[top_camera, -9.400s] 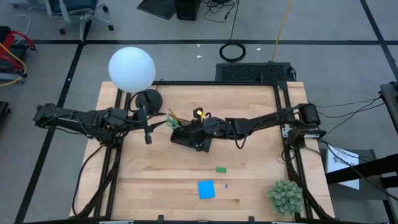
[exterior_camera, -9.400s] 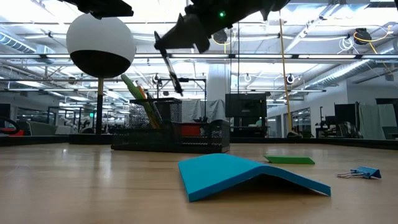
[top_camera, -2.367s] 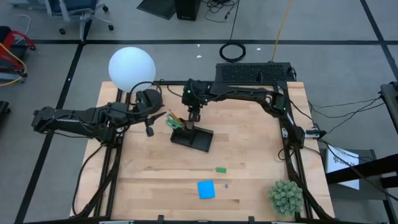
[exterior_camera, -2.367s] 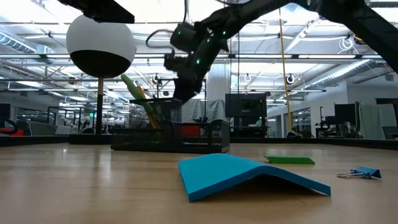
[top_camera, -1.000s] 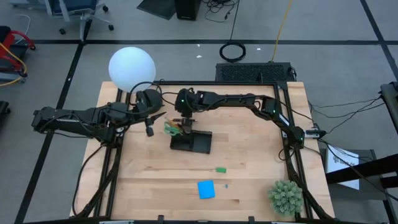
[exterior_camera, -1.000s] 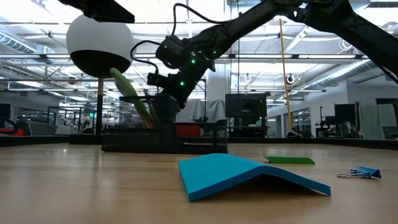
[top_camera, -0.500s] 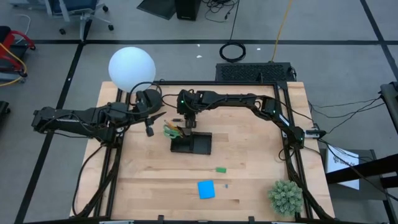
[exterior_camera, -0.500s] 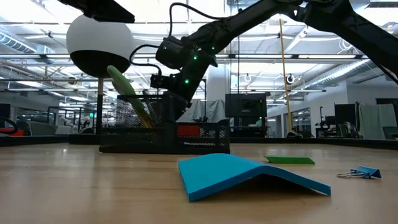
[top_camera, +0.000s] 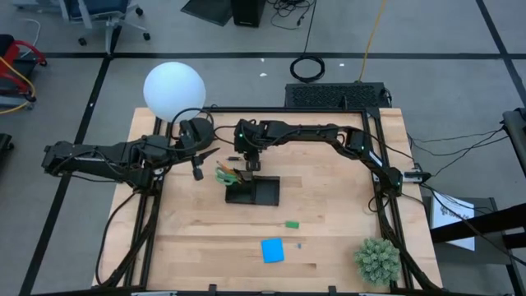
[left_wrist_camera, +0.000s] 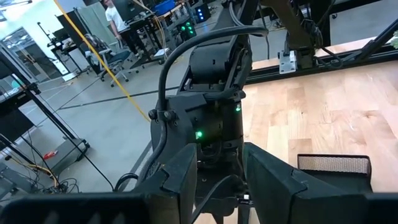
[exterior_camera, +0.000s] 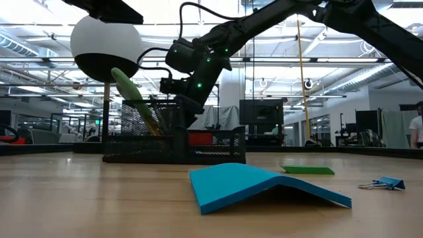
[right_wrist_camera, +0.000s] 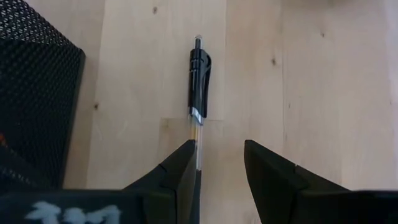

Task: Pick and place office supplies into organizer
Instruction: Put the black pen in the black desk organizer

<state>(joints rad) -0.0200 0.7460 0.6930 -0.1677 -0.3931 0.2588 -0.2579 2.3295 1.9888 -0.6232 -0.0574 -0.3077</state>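
Right gripper (right_wrist_camera: 221, 152), reached in across the back of the desk (top_camera: 329, 214), hangs just behind the black mesh organizer (top_camera: 253, 191). My fingers (right_wrist_camera: 180, 168) stand parted and grip nothing. A black-capped pen (right_wrist_camera: 199, 74) with a clear barrel lies flat on the wood below them, its barrel end running under one finger, apart from the organizer's mesh wall. Left gripper (left_wrist_camera: 222, 162) waits near the lamp base at the desk's left rear, facing my right wrist. Its fingers (left_wrist_camera: 180, 180) are likewise apart, with nothing visible between them. The organizer's taller upright compartment holds the green-handled scissors (exterior_camera: 129, 89), leaning outward, handles up, beside orange pencils (top_camera: 226, 168). What lies in the lower compartment I cannot tell. On the front half of the desk, well apart from the organizer, lie the small green eraser (top_camera: 291, 223), the blue sticky-note pad (top_camera: 272, 250) with one side curled up, and, just beside the pad, a small blue binder clip (exterior_camera: 383, 183). The white lamp globe (top_camera: 173, 90) stands over the left rear corner, and the green potted plant (top_camera: 377, 259) sits at the right front corner.
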